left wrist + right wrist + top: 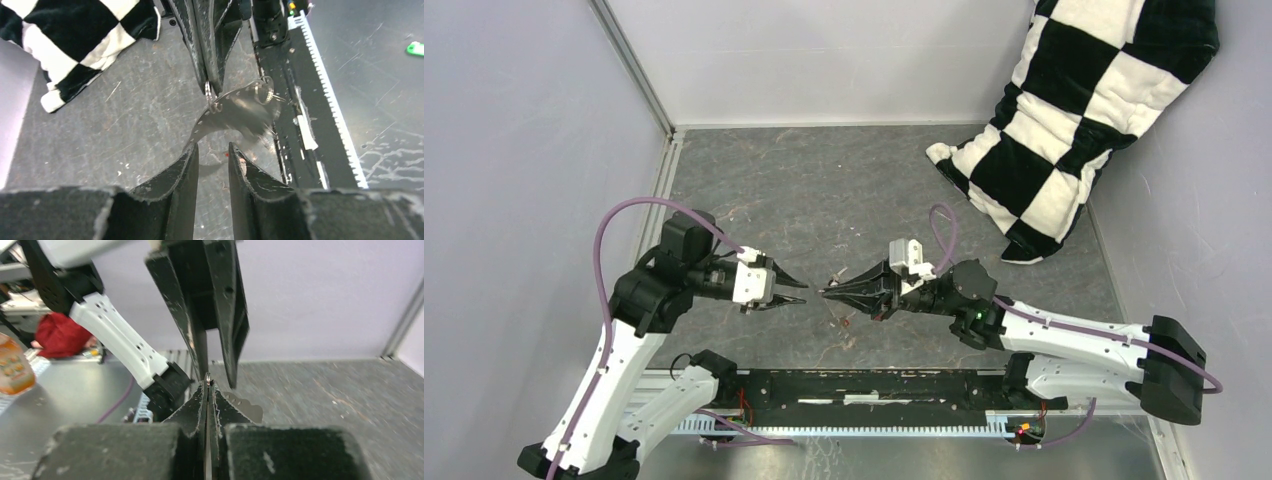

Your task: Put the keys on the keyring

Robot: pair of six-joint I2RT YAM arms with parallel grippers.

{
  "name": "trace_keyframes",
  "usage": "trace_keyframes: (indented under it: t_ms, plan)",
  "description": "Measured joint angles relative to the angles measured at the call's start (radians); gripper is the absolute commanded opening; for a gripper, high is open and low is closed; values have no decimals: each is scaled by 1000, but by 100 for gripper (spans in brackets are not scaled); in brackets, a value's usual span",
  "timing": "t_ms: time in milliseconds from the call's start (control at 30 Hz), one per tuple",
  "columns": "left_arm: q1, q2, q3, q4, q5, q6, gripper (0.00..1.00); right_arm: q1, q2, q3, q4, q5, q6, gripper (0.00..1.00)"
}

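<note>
Right claw (208,384) is clamped on the thin edge of the ring (220,102) (left claw (212,157) part-open, empty), so the ring could be knocked loose.

Shiny thin metal keyring (227,99); matt grey scratched tabletop (824,180); checkered cushion (1084,100) upper right, soft plush cloth.

Top external: high above the fingers (789,276), looking down.
Wrists: close behind own fingers, facing each other.
Shared: the gap between fingertips (192,152).
</note>
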Motion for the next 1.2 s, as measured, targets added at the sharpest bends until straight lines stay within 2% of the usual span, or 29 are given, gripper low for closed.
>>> trace_keyframes:
  t_ms: [167, 333, 733, 1033, 1200]
  plan:
    - [0, 0, -35, 79, 45, -111, 37, 0, 24, -2, 139, -45, 82, 1]
    - [0, 0, -37, 123, 88, -143, 40, 0, 47, -2, 216, -76, 130, 1]
    - [0, -8, -32, 170, 191, -199, 41, 8, 89, -3, 280, -73, 160, 1]
    - [0, -11, -25, 173, 190, -218, 36, 60, 95, -3, 258, 0, 93, 1]
    - [0, -11, -25, 173, 190, -229, 27, 85, 95, -3, 225, 60, 42, 1]
